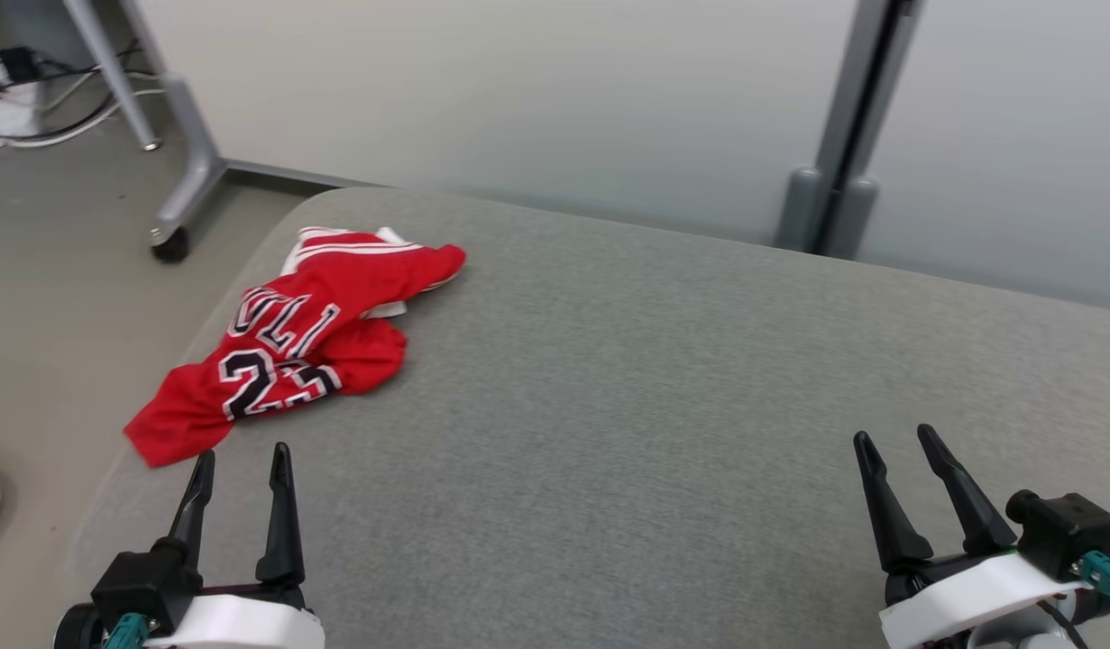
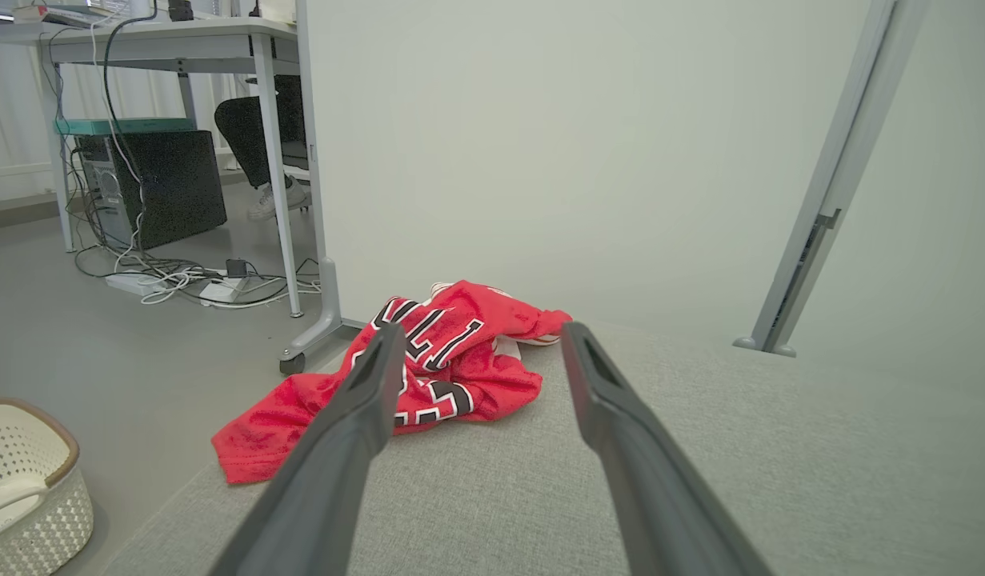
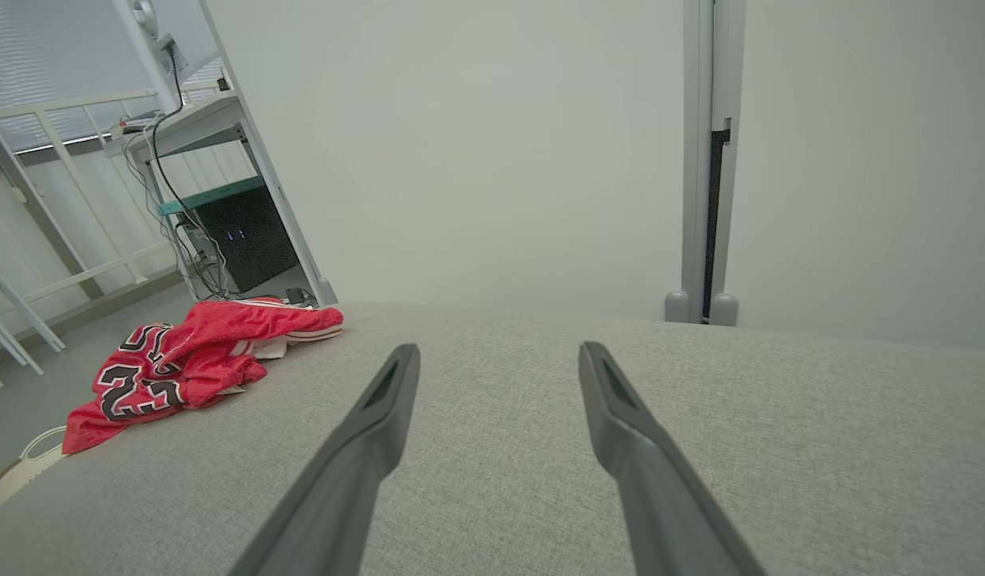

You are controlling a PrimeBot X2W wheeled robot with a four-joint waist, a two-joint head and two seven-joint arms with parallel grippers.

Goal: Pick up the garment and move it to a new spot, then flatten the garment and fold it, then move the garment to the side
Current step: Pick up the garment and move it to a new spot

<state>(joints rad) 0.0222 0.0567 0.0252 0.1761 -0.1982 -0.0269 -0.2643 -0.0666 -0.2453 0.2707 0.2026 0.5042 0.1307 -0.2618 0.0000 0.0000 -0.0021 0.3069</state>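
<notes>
Jaws wide, garment (image 1: pixel 302 342) overhanging surface's (image 1: pixel 654 406) left edge

Light is even and diffuse, moderately bright in all three views. No hard shadows, just a faint soft one along the garment (image 1: pixel 293 342) edge on the grey fabric surface (image 1: pixel 654 406). No glare on the pale wall (image 1: pixel 518 90).

Head view is slightly soft overall, but the garment lettering is still legible.

Wrist views: left fingers (image 2: pixel 340 456) and right fingers (image 3: pixel 356 464) sit close to the lens and blur toward the bottom edge, while the weave beyond them is sharp. Wide-angle bending shows at the edges: the grey post (image 2: pixel 836 184) leans in the left wrist view. The blinds (image 3: pixel 52 72) at upper left of the right wrist view are greyish, no brighter than the pale wall.
</notes>
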